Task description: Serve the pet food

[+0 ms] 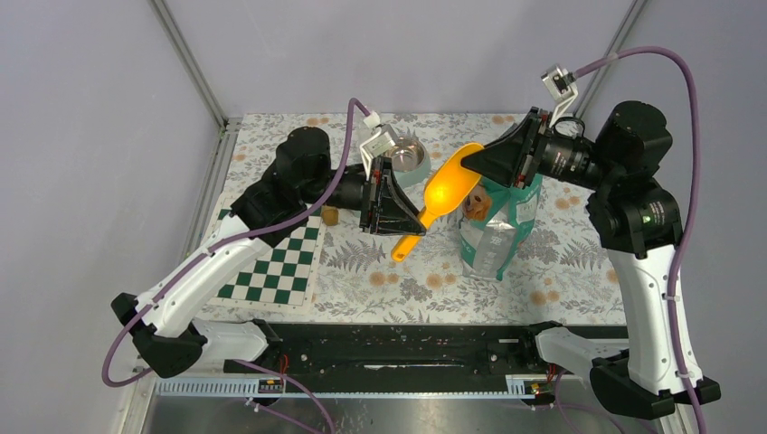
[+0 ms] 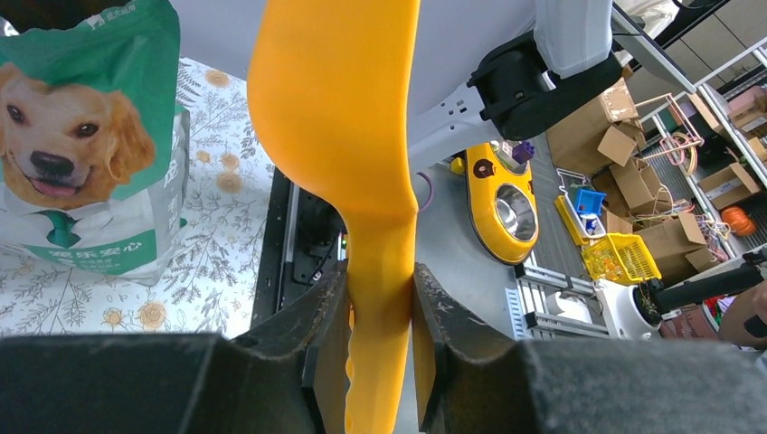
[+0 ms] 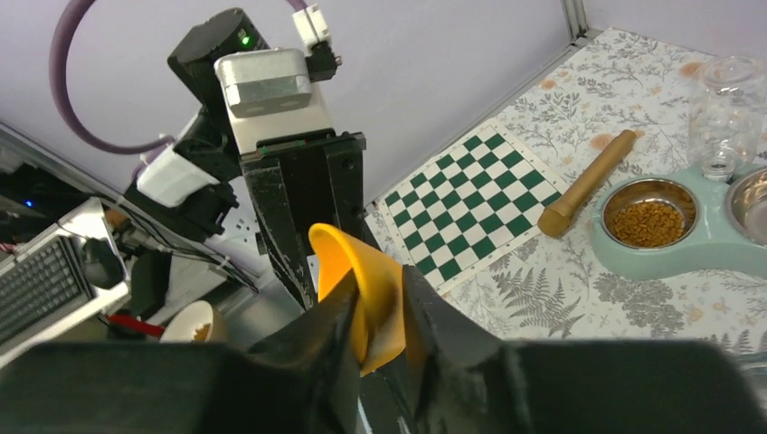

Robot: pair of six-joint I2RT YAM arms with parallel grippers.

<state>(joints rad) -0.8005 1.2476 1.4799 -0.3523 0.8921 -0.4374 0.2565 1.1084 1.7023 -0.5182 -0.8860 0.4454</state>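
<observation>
The scoop (image 1: 448,190) hangs in the air over the middle of the bench (image 1: 561,271), pinned at both ends. The left tool (image 2: 380,303) is clenched on its handle, which runs straight up between the pads. The right tool (image 3: 375,312) is closed on the thin wall of the scoop's cup, one pad inside and one outside. This double hold looks like a hand-over or a regrip. One arm seems to steady the scoop while the other takes a hold better suited to dipping and tipping. The place fits that reading, since the scoop sits just left of the bag (image 1: 502,235), which stands upright on the right, and near the feeder (image 3: 651,258) further back. The cup faces up and no kibble shows in it, so scooping seems not yet begun or about to be repeated. The pet food (image 3: 649,223) in view lies in one steel dish of the feeder, at the far side of the bench. It is a shallow, loose layer of small tan-brown pellets, dry and granular, covering the dish floor without heaping. It is likely to pour freely and scatter if the scoop tilts early.
</observation>
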